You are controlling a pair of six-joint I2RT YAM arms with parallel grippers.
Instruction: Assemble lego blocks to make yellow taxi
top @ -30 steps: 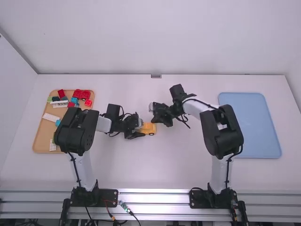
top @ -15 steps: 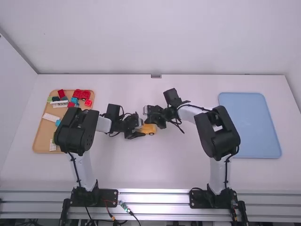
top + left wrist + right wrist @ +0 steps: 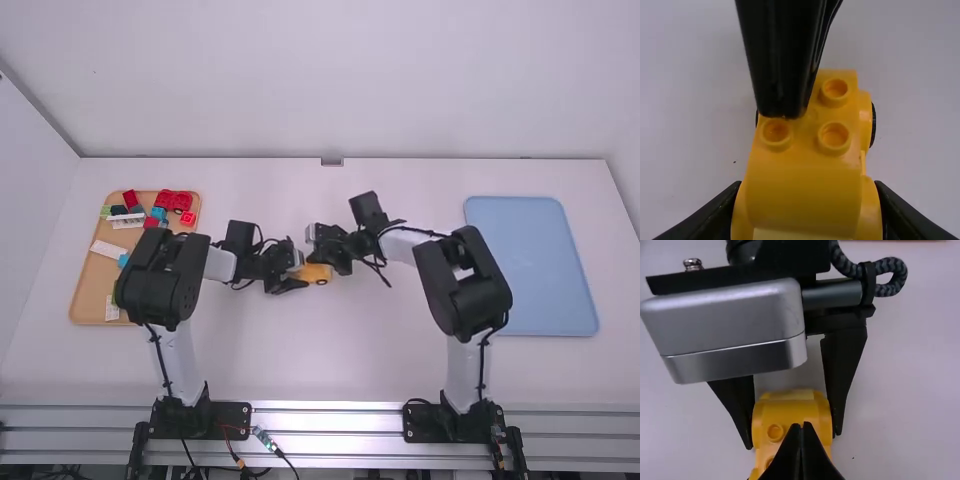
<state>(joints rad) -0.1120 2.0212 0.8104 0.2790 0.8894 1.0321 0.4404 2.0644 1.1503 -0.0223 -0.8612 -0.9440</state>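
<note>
Yellow car body (image 3: 318,273) is sitting mid-bench (image 3: 300,350); my left gripper (image 3: 298,275) is clasping it by both sides. My right gripper (image 3: 323,262), fingertips together and holding nothing, is touching its studded top. Tray of loose blocks (image 3: 95,268) is lying left, blue tray (image 3: 530,262) right.

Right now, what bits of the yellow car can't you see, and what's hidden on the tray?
- Left wrist view: the right gripper covers a top corner of the yellow toy car, so I can't tell if a stud is there.
- Left wrist view: the bottom edge cuts off one end of the car.
- High view: the left arm hides part of the tan tray.
- High view: the car's studs are too small.
</note>
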